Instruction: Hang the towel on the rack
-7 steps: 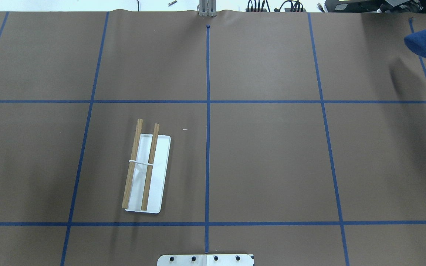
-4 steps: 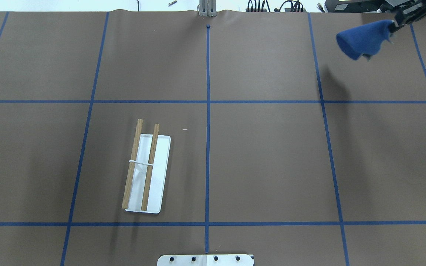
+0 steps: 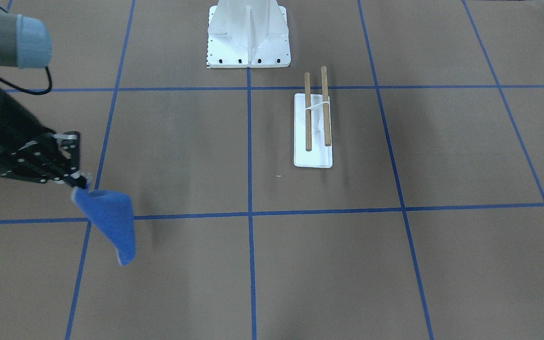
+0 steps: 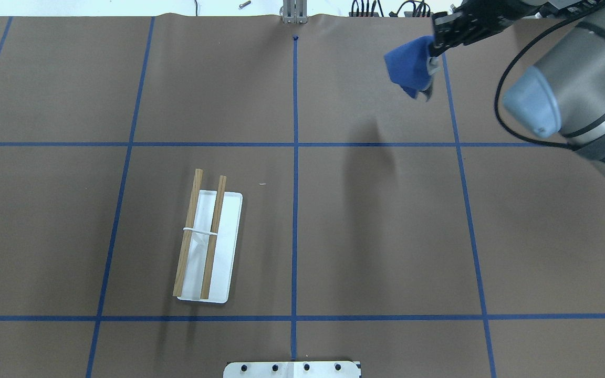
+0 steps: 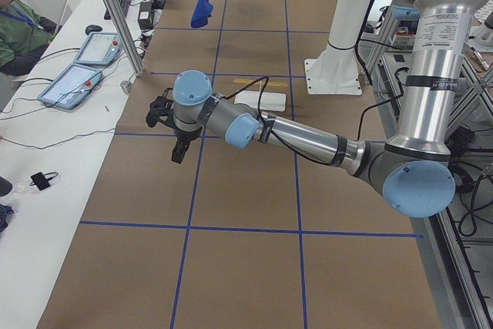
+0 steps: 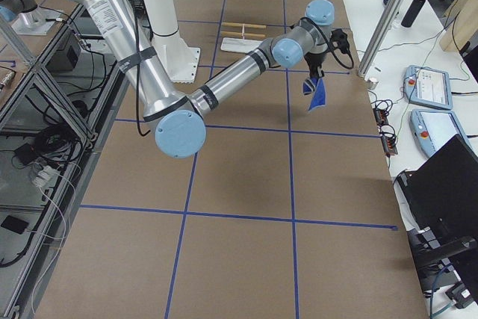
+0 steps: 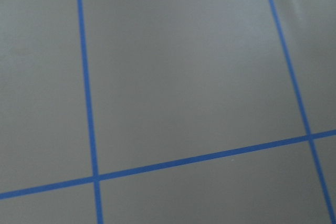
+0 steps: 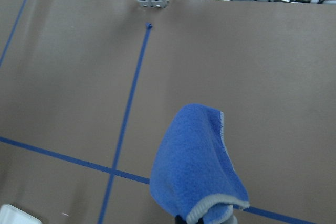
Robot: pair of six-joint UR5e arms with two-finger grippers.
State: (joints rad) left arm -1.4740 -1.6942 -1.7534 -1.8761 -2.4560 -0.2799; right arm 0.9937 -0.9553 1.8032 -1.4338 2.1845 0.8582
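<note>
One towel [image 3: 107, 216] dangles below right gripper [image 3: 80, 181] (corner pinched).

Table [image 4: 386, 236]: covered in brown paper, divided into rectangular cells by blue tape lines [image 4: 295, 210]. Paper slightly rippled along the top edge of the overhead view.

Rack [image 4: 227, 241]: stands lower left of centre in the overhead view. White base plate flat on the paper, wholly inside one cell, left of the centre line and clear of it.

Small pale speck [image 4: 263, 184]: on the paper near the rack's upper right.

White bolted pedestal [image 4: 292, 369]: bottom centre edge, straddling the centre line.
</note>
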